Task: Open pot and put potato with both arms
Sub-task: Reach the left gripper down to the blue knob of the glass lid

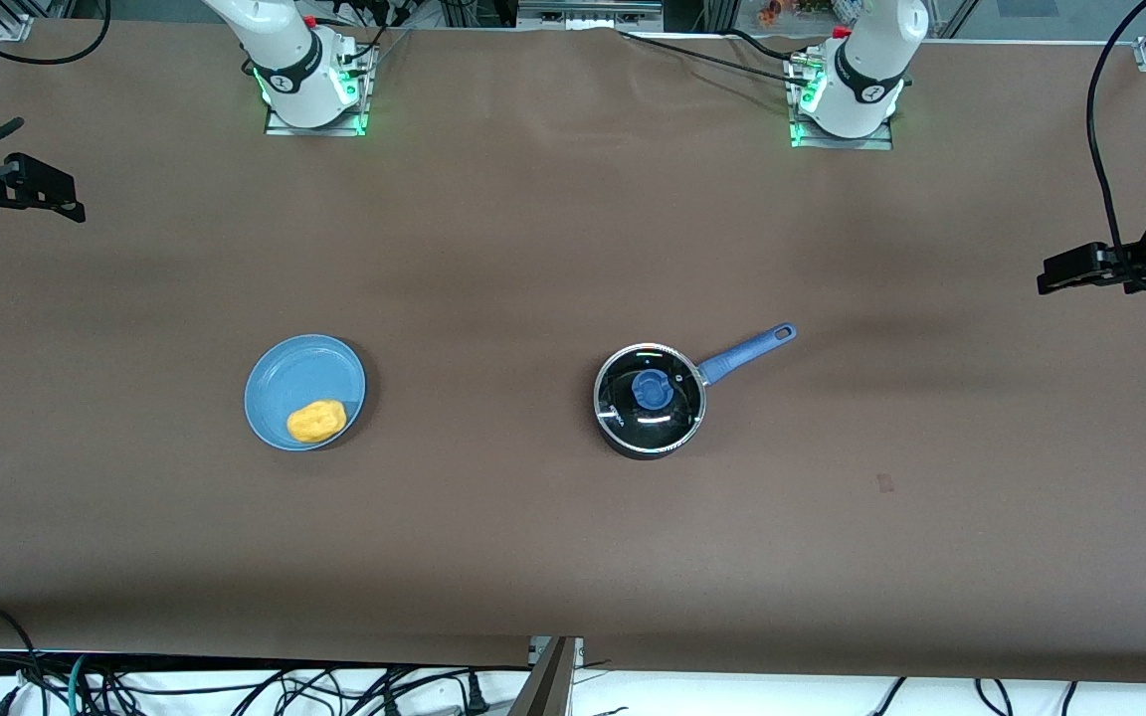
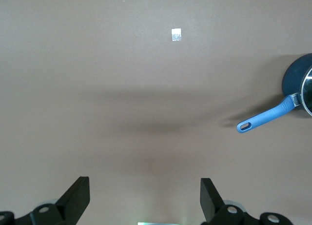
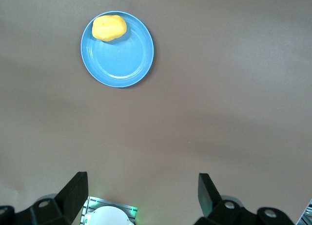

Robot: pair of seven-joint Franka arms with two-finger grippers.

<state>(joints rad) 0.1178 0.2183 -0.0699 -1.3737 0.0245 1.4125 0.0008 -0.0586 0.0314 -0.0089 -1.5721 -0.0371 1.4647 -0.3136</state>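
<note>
The lidded pot (image 1: pixel 650 400) points its handle toward the left arm's base; left hand (image 2: pixel 145 198) and right hand (image 3: pixel 142 195) gape wide.

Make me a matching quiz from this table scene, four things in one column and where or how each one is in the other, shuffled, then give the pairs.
Things
1. potato
2. glass lid
3. pot
4. left gripper

Places or states
A. sitting on the pot
B. open, holding nothing
C. lying on the blue plate
D. on the table toward the left arm's end, closed

Pairs: 1-C, 2-A, 3-D, 4-B
</note>
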